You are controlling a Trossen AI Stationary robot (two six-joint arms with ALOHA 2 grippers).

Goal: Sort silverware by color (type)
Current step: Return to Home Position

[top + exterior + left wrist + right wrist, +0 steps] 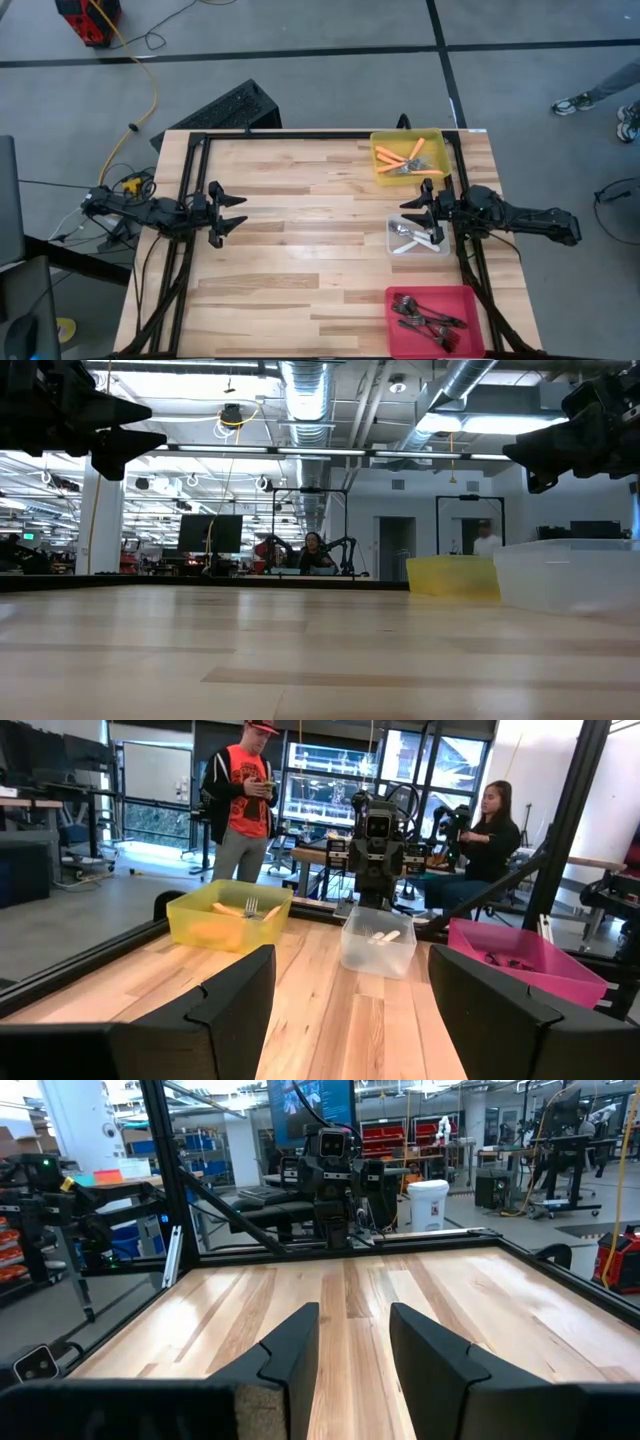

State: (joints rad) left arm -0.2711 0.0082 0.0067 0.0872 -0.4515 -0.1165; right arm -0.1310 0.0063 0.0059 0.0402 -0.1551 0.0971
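The silverware lies in three bins along the table's right side. Orange-handled forks [398, 157] lie in the yellow bin [437, 140], pale white forks [408, 238] in the clear bin [392, 246], and dark forks [426, 316] in the red bin [400, 296]. My left gripper [238, 213] hangs level above the table's left part, open, with nothing between its fingers [240, 990]. My right gripper [410, 213] hangs level over the clear bin's far edge, also open and holding nothing [355, 1315]. Both point toward the table's middle.
Bare wooden tabletop [300, 230] stretches between the two grippers. A black frame [190, 160] runs along the table's far and left edges. People stand and sit in the room beyond the table [245, 790].
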